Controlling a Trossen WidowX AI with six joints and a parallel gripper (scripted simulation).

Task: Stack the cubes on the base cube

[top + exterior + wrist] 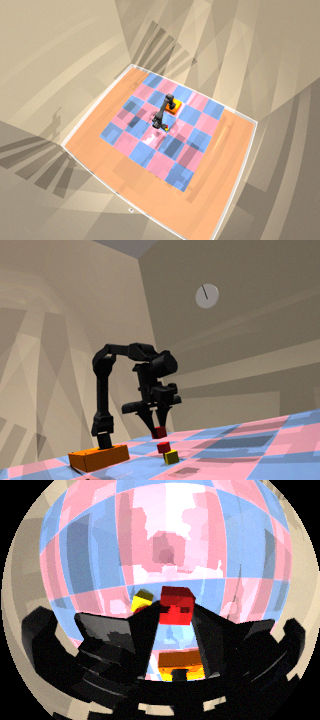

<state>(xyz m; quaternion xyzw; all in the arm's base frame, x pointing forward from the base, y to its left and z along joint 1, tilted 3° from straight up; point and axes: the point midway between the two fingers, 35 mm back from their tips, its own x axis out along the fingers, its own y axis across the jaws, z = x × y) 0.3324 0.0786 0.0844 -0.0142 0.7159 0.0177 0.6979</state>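
Observation:
The yellow base cube (166,129) (171,457) (143,599) stands on the checkered floor. One red cube (163,447) sits on top of it, toward a corner and overhanging it; in the wrist view it is mostly hidden behind a finger. My gripper (158,431) (175,604) is shut on the other red cube (160,432) (176,600). It holds this cube in the air, higher than the placed red cube and clear of it. In the top view the arm covers most of the held cube, and a small red patch shows beside the yellow cube.
The arm's orange base box (176,102) (108,457) (179,658) stands behind the cubes, on the arm's side. The pink and blue tiles (144,155) lie on an orange floor (129,175) with a white rim (95,104). A round clock (210,298) hangs on the wall.

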